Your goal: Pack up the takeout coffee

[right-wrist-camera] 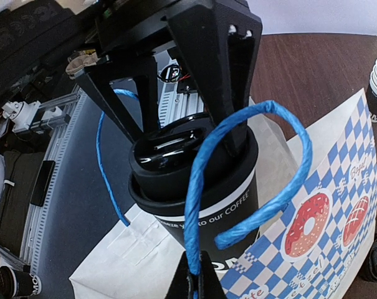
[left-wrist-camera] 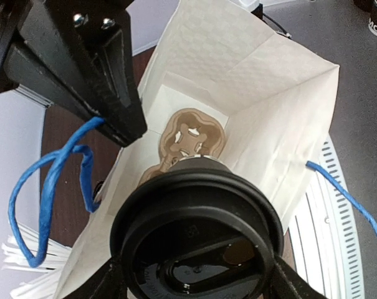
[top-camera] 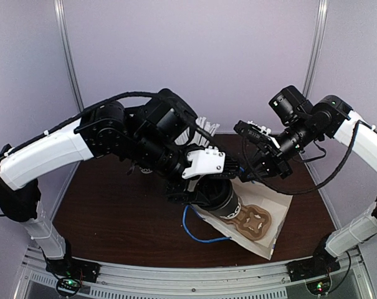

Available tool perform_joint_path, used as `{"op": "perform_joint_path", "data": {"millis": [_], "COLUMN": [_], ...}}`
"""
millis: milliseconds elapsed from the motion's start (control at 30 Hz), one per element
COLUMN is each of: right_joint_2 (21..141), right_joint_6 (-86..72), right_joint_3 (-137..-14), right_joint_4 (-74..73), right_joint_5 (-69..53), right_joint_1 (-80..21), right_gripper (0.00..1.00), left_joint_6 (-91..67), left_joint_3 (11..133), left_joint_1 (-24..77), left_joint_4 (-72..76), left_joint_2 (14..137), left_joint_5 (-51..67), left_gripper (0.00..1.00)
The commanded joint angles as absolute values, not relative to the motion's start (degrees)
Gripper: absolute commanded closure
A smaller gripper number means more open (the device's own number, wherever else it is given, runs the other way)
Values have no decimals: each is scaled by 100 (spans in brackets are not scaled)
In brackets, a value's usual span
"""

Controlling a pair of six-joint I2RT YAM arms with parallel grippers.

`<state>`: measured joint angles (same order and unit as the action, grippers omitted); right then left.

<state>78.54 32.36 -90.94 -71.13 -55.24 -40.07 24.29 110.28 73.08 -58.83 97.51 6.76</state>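
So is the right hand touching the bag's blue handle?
Touching. The right wrist view shows the right hand pinched shut on the blue handle.

Left tool (top-camera: 210, 193) grips at wide spread; right tool (right-wrist-camera: 194, 280) pinched tight.

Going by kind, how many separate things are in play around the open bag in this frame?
lidded coffee cup: 1
paper bag: 1
blue bag handles: 2
cardboard cup tray: 1
Total: 5
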Motion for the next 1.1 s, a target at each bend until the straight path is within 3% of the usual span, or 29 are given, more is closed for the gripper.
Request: {"op": "perform_joint_path", "data": {"millis": [0,433,1067], "right_joint_2": [7763,7768,7852], "right_joint_6": [3140,3104,3109], "right_joint_3": [-9177,-9284,-9193], "right_joint_4": [-7008,-6990,-7003], "right_joint_5": [-5637,-5695,-6086], "right_joint_1": [-3972,-3951,-3954], "right_gripper": [100,100,100], "left_joint_6": [3434,4524,4514], "left_joint_3": [11065,10899,11285], "left_joint_1": [7356,7540,7615], "left_joint_4": [-5586,-5467,-5025], "left_joint_2": [9651,10153,11320], "left_joint_5": [364,-381,-1845], "left_gripper": [59,59,63]}}
